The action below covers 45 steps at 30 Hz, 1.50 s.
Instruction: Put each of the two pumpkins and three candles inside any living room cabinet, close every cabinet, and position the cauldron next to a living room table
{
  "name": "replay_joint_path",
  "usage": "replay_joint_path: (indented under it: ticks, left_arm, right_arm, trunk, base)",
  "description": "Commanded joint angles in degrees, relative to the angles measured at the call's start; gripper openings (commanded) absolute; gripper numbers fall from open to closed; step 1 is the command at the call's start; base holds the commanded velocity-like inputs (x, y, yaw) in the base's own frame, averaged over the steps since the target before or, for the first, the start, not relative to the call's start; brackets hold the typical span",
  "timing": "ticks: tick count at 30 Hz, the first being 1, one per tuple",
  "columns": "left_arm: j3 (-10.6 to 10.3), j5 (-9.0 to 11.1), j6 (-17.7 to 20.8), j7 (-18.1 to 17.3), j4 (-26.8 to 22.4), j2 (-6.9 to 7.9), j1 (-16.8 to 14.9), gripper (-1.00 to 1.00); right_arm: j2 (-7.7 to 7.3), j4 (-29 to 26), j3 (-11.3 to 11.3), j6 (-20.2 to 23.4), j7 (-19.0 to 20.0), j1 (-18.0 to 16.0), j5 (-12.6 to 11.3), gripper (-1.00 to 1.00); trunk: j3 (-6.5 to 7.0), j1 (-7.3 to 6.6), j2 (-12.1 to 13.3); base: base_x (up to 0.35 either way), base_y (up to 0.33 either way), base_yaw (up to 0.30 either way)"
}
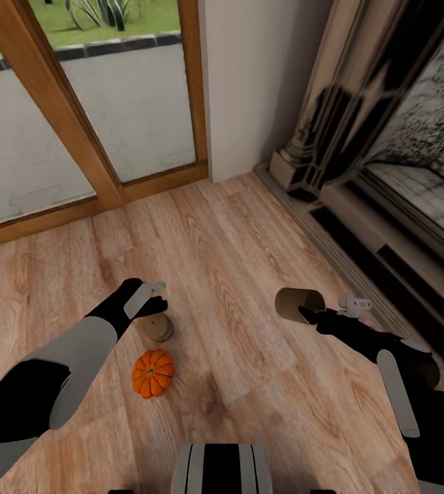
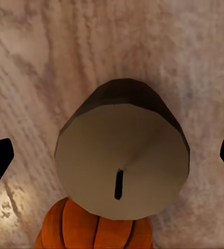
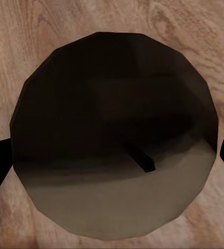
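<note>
Both arms reach low over the floor.
Right gripper (image 1: 309, 310) clamps a candle (image 1: 297, 304); left gripper (image 1: 154, 302) hangs spread above another candle (image 2: 123, 166), centred between its jaws.

Head high over floor (image 1: 249, 226); wrists close above candles (image 2: 123, 161)

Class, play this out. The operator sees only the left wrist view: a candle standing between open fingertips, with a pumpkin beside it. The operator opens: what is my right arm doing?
Observer: The right gripper holds a second candle, which looks to be tipped on its side above the floor.
Operator: What is near that arm?
Observer: A dark fireplace runs along the wall on its right.
Operator: And ahead of me?
Observer: A wood-framed glass door, with paving and grass outside.
</note>
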Motion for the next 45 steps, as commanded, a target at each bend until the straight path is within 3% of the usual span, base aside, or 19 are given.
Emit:
replay_joint_path:
  ticks: [1,5,19,25,31,41,45]
  left_arm:
    - [-0.4,0.6,0.1,0.5,-0.1,0.04,0.0,1.00]
    - [-0.4,0.6,0.1,0.4,-0.1,0.03,0.0,1.00]
    - [-0.4,0.8,0.1,0.2,-0.2,-0.13,0.0,1.00]
    - [-0.4,0.8,0.1,0.1,-0.2,-0.13,0.0,1.00]
    - [-0.4,0.7,0.1,0.1,-0.2,-0.09,0.0,1.00]
    - [-0.5,0.7,0.1,0.1,-0.2,-0.07,0.0,1.00]
    - [-0.6,0.5,0.1,0.3,-0.2,-0.01,0.1,1.00]
  right_arm:
    - [0.01,0.0,-0.1,0.3,0.4,0.0,-0.1,-1.00]
    - [0.01,0.0,-0.1,0.3,0.4,0.0,-0.1,-1.00]
    - [0.01,0.0,0.0,0.3,0.4,0.0,-0.1,-1.00]
    - [-0.06,0.0,-0.1,0.3,0.4,-0.1,-0.1,-1.00]
    - [-0.08,0.0,-0.1,0.3,0.4,-0.1,-0.1,-1.00]
    - [-0.08,0.0,-0.1,0.3,0.4,-0.1,-0.1,-1.00]
    - [-0.11,0.0,-0.1,0.3,0.4,-0.1,-0.1,-1.00]
  trunk:
    - [-0.26,0.01,0.0]
    - [-1.15,0.11,-0.1]
    - [-1.15,0.11,-0.1]
    - [-2.48,0.27,-0.2]
    - [-2.48,0.27,-0.2]
    - [-4.69,0.53,-0.3]
    - [-4.69,0.53,-0.3]
  base:
    - [0.000,0.000,0.000]
    - [0.000,0.000,0.000]
    - [0.000,0.000,0.000]
    - [0.000,0.000,0.000]
    - [0.000,0.000,0.000]
    - [0.000,0.000,0.000]
    - [0.000,0.000,0.000]
